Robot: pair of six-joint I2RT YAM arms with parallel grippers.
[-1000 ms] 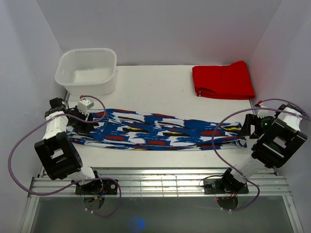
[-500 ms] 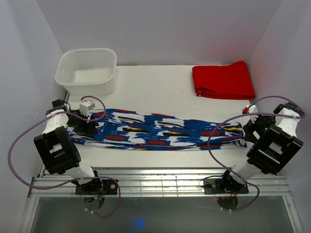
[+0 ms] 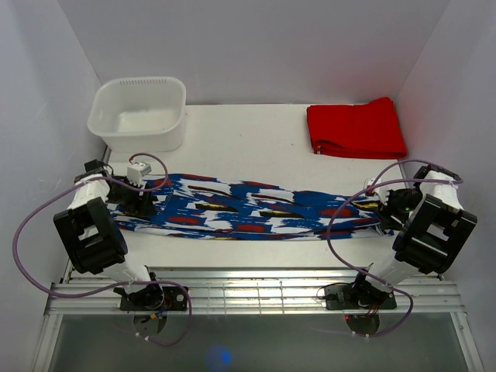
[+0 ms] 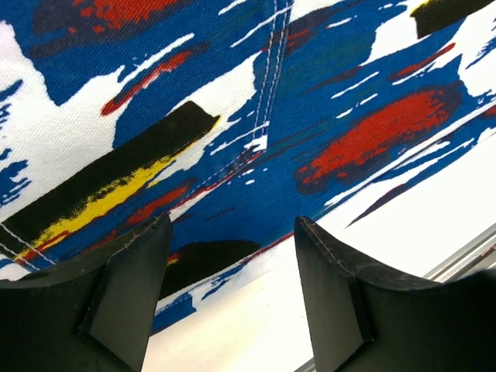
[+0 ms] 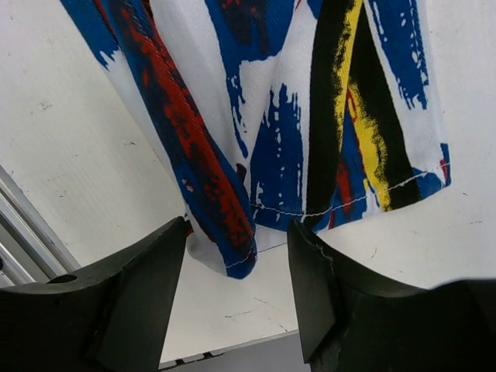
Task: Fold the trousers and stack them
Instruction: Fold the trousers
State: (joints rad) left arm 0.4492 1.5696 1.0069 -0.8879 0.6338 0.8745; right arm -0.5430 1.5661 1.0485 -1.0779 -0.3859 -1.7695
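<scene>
The trousers (image 3: 256, 208), printed blue, white and red with black and yellow streaks, lie stretched flat left to right across the table. My left gripper (image 3: 146, 203) is open over their left end; the left wrist view shows the cloth (image 4: 232, 116) and its near edge between the open fingers (image 4: 124, 294). My right gripper (image 3: 385, 208) is open at their right end; the right wrist view shows the leg hems (image 5: 256, 155) lying between the open fingers (image 5: 147, 287), not gripped.
A white plastic tub (image 3: 139, 112) stands at the back left. A plain red folded garment (image 3: 355, 128) lies at the back right. A metal rail (image 3: 248, 291) runs along the near table edge. White walls close in both sides.
Both arms have swung their wrists in and down over the ends of the trousers. The right gripper moved left toward the hems. The trousers have not moved.
</scene>
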